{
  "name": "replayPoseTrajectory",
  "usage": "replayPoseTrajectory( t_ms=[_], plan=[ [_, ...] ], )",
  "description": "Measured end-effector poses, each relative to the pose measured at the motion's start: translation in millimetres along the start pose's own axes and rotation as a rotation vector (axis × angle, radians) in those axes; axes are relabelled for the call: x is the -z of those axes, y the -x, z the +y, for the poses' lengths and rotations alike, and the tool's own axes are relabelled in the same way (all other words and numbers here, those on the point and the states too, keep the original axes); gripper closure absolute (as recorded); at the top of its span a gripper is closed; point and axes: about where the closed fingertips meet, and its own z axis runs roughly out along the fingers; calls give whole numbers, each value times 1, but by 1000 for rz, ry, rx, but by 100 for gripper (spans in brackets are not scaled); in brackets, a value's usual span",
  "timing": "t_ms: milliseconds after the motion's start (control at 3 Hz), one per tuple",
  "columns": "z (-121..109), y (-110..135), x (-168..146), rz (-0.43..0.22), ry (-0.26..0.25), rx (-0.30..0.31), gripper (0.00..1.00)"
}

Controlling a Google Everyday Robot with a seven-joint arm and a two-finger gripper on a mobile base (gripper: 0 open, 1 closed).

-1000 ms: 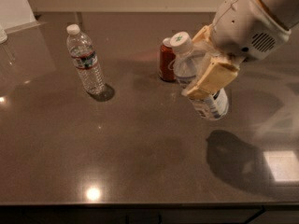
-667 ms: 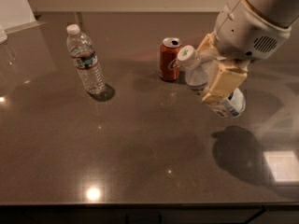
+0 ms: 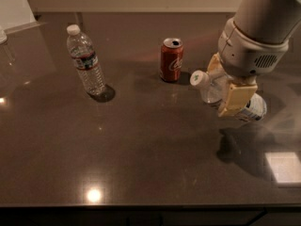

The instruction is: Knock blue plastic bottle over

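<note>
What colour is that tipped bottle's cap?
White with a green mark: the cap of the blue plastic bottle clamped in the gripper at right, camera view.

One can (image 3: 171, 59), one tall bottle (image 3: 87, 62), one blue bottle (image 3: 209, 87) in one end effector (image 3: 226, 96)

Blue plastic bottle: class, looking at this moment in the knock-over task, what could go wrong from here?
1. The blue plastic bottle lies tilted in the gripper, seemingly lifted off the table. Dropped from there, it may bounce or roll away.
2. Its white cap points toward the red can nearby. A leftward sweep could topple that can instead.
</note>
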Motion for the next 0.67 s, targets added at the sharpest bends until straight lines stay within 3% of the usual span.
replayPoseTrajectory(
  t_ms=[333, 667],
  plan=[
    [6, -6, -23, 75, 40, 30, 84],
    [12, -5, -45, 127, 75, 56, 61]
  ],
)
